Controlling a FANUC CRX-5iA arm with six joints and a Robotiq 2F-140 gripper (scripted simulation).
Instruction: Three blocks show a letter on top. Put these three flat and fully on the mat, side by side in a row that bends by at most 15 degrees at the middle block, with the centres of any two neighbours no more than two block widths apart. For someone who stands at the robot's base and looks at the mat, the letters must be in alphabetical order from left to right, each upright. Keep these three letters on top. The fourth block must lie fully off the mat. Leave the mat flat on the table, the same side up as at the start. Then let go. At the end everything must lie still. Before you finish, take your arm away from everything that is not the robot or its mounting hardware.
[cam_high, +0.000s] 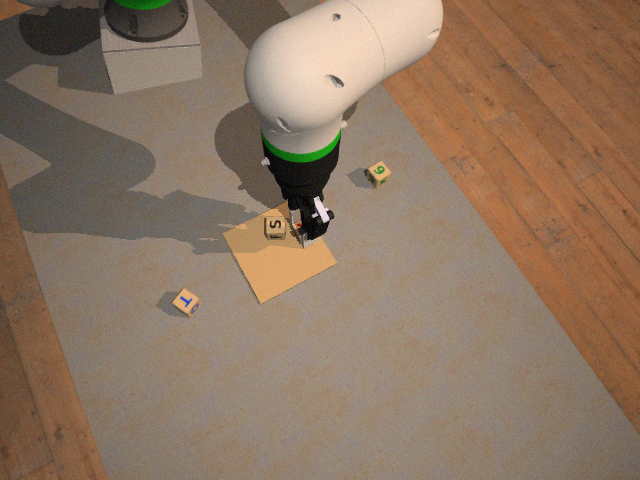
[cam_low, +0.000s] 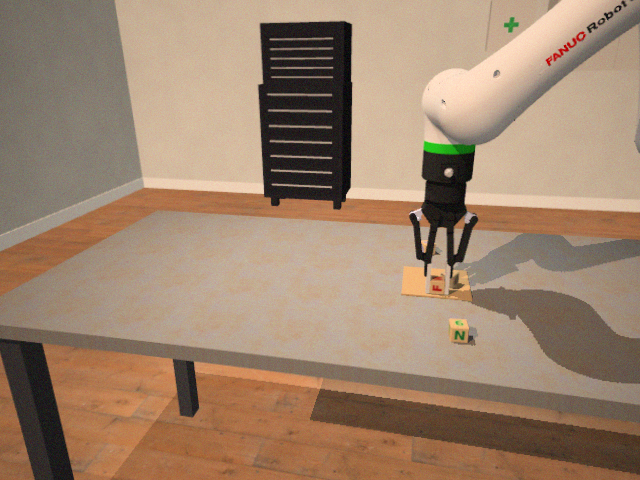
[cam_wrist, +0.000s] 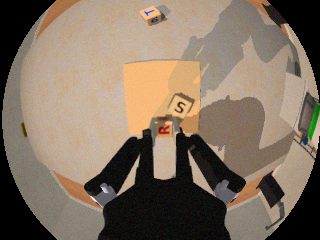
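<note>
My gripper (cam_high: 305, 238) is shut on the block with a red R on top (cam_wrist: 164, 131), which stands on the tan mat (cam_high: 279, 252) near its right edge; it also shows in the exterior view (cam_low: 437, 282). The S block (cam_high: 275, 227) lies on the mat just left of it, close beside. The block with a blue T on top (cam_high: 185, 301) lies on the table off the mat to the left. The block with a green 6 on top (cam_high: 378, 173) lies off the mat to the right, showing an N on its side (cam_low: 459, 330).
The robot's base (cam_high: 147, 41) stands at the back left of the grey table. The table's right edge runs along the wooden floor. A black drawer cabinet (cam_low: 305, 111) stands behind the table.
</note>
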